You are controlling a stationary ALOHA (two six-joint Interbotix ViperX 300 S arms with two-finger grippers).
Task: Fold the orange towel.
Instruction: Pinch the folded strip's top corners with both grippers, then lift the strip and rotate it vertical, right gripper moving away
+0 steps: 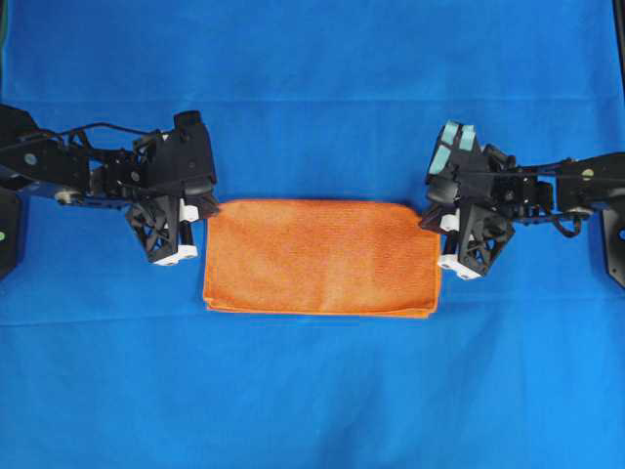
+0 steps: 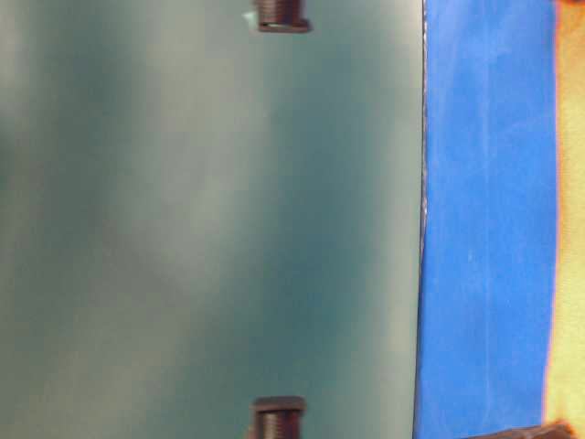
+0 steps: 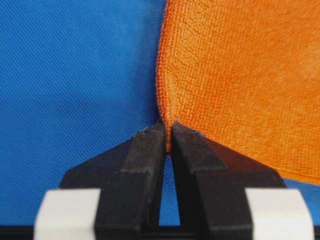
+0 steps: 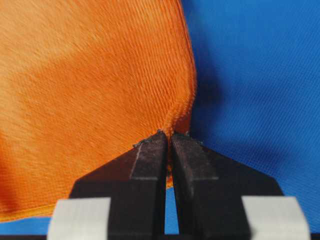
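Orange towel [image 1: 320, 257], long axis left-right

I see the large blue cloth [image 1: 312, 391] covering my whole work surface. The orange towel [image 1: 320, 256] lies flat on it, folded into a rectangle at the centre.

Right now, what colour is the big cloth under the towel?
Bright blue cloth, seen best in the overhead view, spread beneath the orange towel.
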